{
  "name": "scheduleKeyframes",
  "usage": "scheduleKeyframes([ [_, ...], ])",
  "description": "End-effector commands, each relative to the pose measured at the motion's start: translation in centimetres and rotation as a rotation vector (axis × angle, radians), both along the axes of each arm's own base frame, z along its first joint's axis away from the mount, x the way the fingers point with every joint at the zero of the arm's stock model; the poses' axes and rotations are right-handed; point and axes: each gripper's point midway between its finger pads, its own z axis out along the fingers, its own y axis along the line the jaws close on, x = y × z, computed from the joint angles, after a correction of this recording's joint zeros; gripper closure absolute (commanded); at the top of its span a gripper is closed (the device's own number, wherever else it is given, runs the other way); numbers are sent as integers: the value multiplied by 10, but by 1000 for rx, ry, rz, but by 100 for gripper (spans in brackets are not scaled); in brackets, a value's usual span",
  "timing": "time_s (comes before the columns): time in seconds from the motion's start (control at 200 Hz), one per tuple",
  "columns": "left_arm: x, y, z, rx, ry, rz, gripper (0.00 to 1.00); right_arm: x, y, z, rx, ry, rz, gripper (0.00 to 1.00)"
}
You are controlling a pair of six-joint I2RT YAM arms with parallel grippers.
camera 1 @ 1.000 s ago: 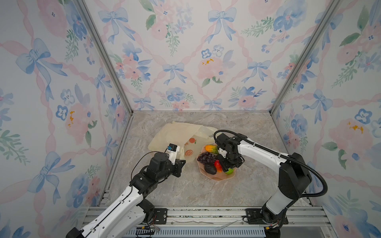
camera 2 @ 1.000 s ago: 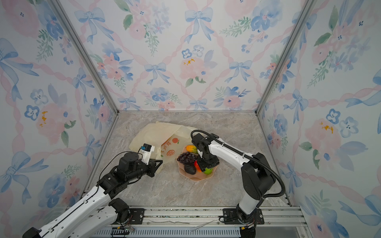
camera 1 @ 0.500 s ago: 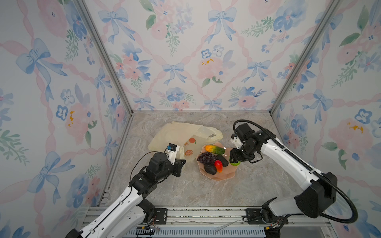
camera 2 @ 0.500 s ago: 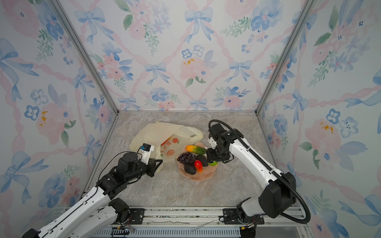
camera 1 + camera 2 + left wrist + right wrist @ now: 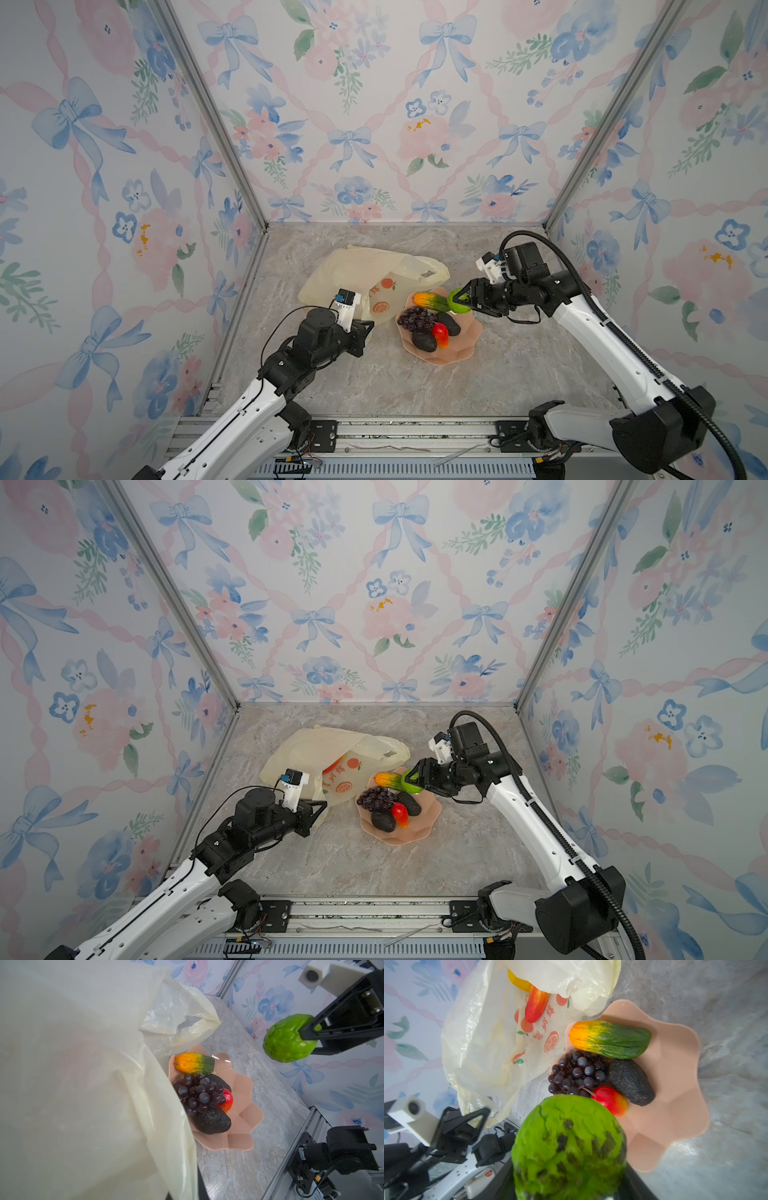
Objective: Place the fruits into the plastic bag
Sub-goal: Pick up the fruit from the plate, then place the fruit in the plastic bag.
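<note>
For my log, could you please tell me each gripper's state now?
Left gripper: shut on the plastic bag.
Right gripper: shut on the bumpy green fruit.

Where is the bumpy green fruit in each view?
In a top view: green fruit in right gripper, by pink dish's far rim.
In a top view: green fruit likewise.
Left wrist: green fruit aloft beyond pink dish.
Right wrist: green fruit close-up, before pink dish.
Landmark: pink dish.

Left gripper (image 5: 367, 329) pinched tight, held low — right gripper (image 5: 458, 300) raised, jaws clasped partway.
</note>
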Motion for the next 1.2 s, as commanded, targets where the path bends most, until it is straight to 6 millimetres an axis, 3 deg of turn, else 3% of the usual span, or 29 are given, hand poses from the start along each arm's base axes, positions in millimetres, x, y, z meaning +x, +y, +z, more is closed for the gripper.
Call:
scheduleKeyframes([
  [0.0, -1, 0, 3, -17, -10, -8, 100, 19, 20, 17, 192, -6, -65, 40],
  [0.68, -5, -3, 8, -41, -17, -30, 100, 60, 121, -27, 172, 27, 9, 42],
  [0.785, -5, -4, 8, -41, -16, -33, 100, 66, 131, -31, 172, 25, 17, 42],
  [0.805, -5, -4, 8, -42, -16, -33, 100, 69, 135, -42, 159, 43, 17, 42],
  [0.97, -5, -5, 7, -43, -11, -38, 100, 80, 150, -55, 148, 59, 32, 42],
  [1.195, -5, -6, 6, -43, -9, -39, 100, 94, 163, -70, 145, 75, 28, 43],
])
